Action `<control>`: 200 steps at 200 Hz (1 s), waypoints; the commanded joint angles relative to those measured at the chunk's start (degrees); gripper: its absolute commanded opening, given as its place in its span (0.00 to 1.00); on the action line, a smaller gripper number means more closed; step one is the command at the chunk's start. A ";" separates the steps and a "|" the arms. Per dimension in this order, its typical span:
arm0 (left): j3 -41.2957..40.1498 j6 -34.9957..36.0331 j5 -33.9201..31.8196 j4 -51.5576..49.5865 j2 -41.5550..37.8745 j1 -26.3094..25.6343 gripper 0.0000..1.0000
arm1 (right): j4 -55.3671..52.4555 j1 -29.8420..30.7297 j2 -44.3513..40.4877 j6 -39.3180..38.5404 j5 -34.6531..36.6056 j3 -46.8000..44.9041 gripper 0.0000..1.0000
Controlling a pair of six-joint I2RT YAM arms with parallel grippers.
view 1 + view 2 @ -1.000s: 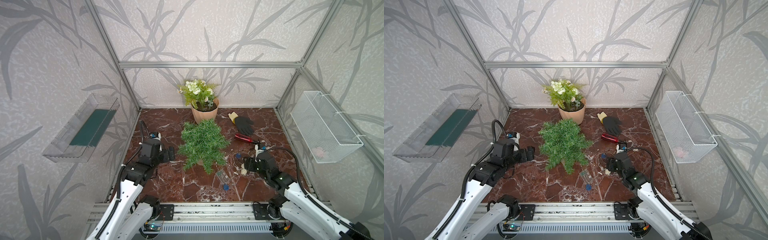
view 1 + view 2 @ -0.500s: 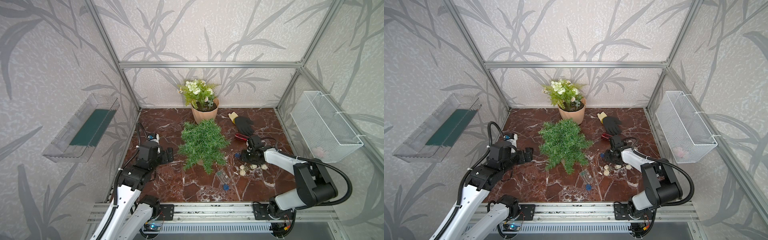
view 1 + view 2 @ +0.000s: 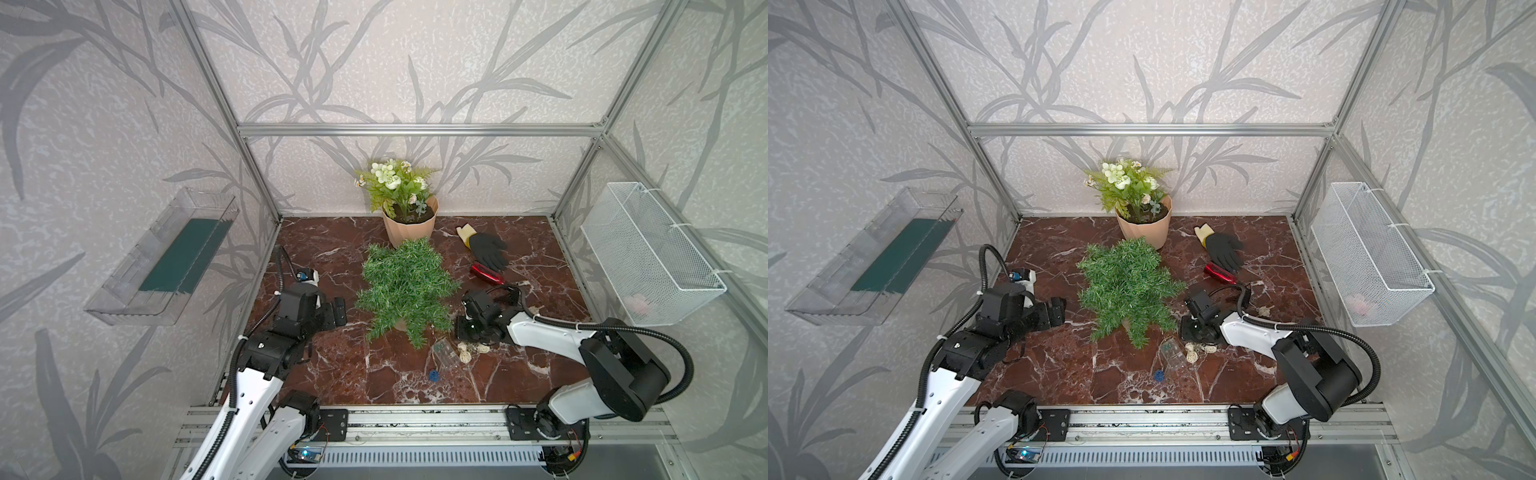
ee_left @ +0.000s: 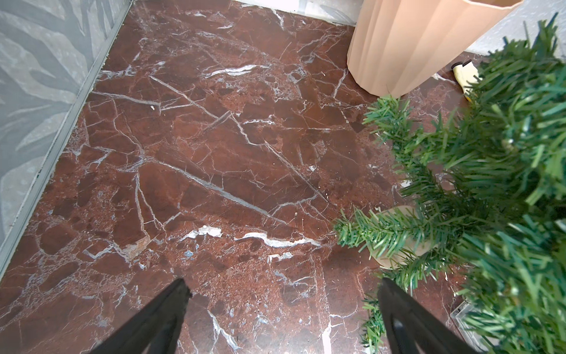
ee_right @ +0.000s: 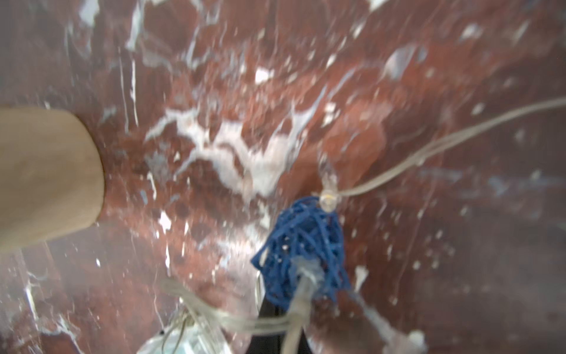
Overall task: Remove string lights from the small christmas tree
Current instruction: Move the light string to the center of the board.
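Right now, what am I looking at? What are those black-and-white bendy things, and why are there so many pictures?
Those are two robot arms, each ending in a claw. Two pictures look down from above on everything; the other two come from little cameras on the arms' wrists. On the red-brown marble floor stand a small bushy dark-green Christmas tree and a flowering plant in a beige pot. A black glove and a small shiny red object lie nearby. The string lights, thin pale wire with cream and blue woven balls, lie on the floor beside the tree. The left claw is open and empty. The right claw is shut, pinching a blue woven ball of the lights.
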 commanded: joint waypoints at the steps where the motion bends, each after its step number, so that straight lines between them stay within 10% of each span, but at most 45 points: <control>1: -0.62 -0.15 -0.34 -0.28 -1.27 0.33 0.98 | -6.44 2.31 -3.11 1.99 2.14 -1.39 0.02; 43: -1.61 -0.42 -0.02 0.24 -1.77 0.41 0.98 | -11.03 5.96 -9.74 2.20 4.34 -2.75 0.06; 86: -2.22 -1.04 1.41 1.91 -1.16 0.36 0.98 | -8.29 9.44 -13.21 3.70 6.21 -4.56 0.36; 146: -2.16 -1.13 1.24 1.21 -1.68 0.43 0.98 | -7.21 16.58 -5.00 3.39 10.31 1.32 0.63; 200: -2.26 -0.78 0.88 1.08 -1.56 0.45 0.97 | -7.80 19.39 2.07 4.37 14.54 3.93 0.69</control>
